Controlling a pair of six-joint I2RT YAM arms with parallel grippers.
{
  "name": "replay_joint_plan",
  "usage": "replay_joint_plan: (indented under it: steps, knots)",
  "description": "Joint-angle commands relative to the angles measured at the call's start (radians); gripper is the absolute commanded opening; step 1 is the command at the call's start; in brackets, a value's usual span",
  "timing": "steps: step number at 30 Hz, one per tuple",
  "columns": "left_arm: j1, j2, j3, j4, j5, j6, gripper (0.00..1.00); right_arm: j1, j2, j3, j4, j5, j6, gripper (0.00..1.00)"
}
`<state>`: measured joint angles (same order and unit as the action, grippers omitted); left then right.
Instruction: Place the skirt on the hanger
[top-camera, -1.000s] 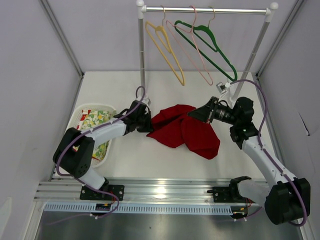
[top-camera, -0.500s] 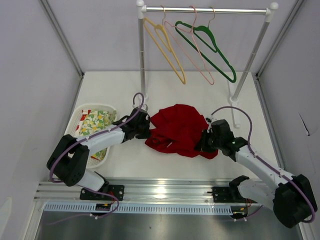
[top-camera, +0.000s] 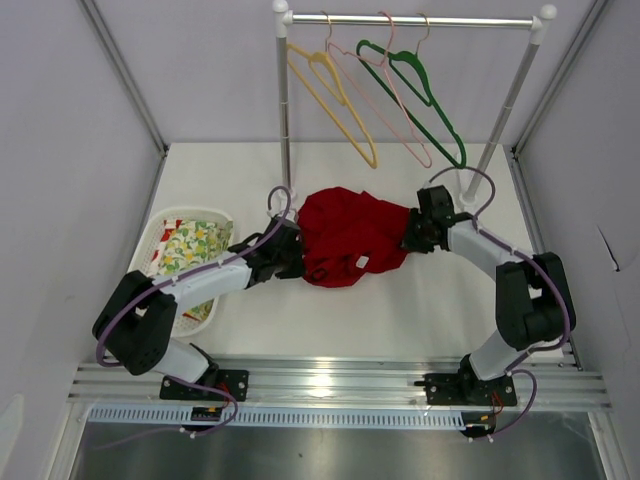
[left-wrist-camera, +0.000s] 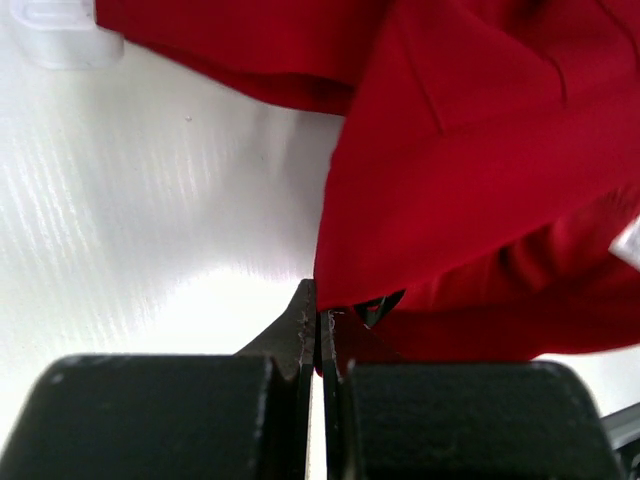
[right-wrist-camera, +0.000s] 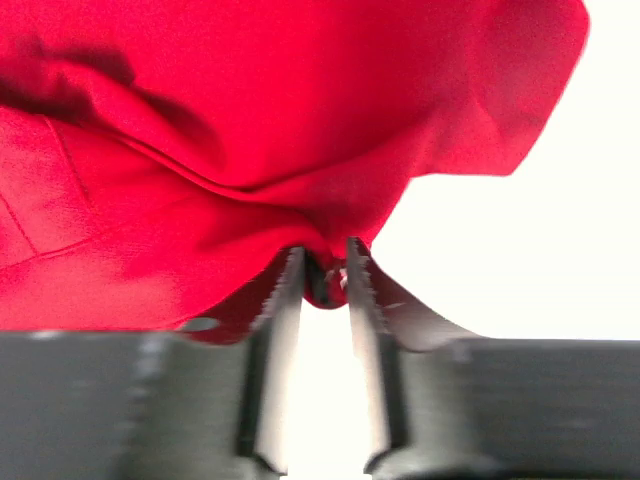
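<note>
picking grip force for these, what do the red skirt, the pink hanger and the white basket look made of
Skirt: soft matte cloth, probably woven; it lies in loose folds and creases.
Hanger: thin rod with a smooth pale pink finish, perhaps coated wire or plastic; the look leaves that open.
Basket: white with a stiff, even rim, likely moulded plastic.

Right wrist view is coming out blurred; skirt (right-wrist-camera: 250, 130) is running off its top and left edges, fold sitting at right gripper (right-wrist-camera: 325, 262) tips, grip unclear. Left wrist view is cropping skirt top and right, clear plastic piece (left-wrist-camera: 55, 35) too.
</note>
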<state>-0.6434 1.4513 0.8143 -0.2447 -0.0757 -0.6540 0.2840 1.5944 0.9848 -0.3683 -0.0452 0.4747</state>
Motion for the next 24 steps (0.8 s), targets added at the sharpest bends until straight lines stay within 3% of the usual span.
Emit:
replay_joint_plan:
  steps: [1,6,9,15,19,24]
  knots:
    - [0.013,-0.022,0.043,-0.013,-0.045,0.001,0.0,0.0,0.038,0.126,-0.012,0.056,-0.061,0.32]
    - [0.014,-0.012,0.046,0.005,-0.026,0.019,0.0,0.11,-0.043,0.052,-0.046,0.114,-0.038,0.63]
    - [0.013,0.01,0.062,0.012,0.003,0.036,0.03,0.164,-0.164,-0.061,-0.05,0.157,0.008,0.71]
    - [0.013,0.034,0.088,0.013,0.01,0.05,0.13,0.27,-0.382,-0.147,-0.098,0.24,0.082,0.77]
    - [0.014,0.046,0.111,0.002,0.024,0.062,0.24,0.343,-0.43,-0.129,-0.144,0.295,0.1,0.77]
    - [0.014,0.031,0.115,-0.004,0.037,0.08,0.42,0.346,-0.424,-0.113,-0.15,0.289,0.087,0.76]
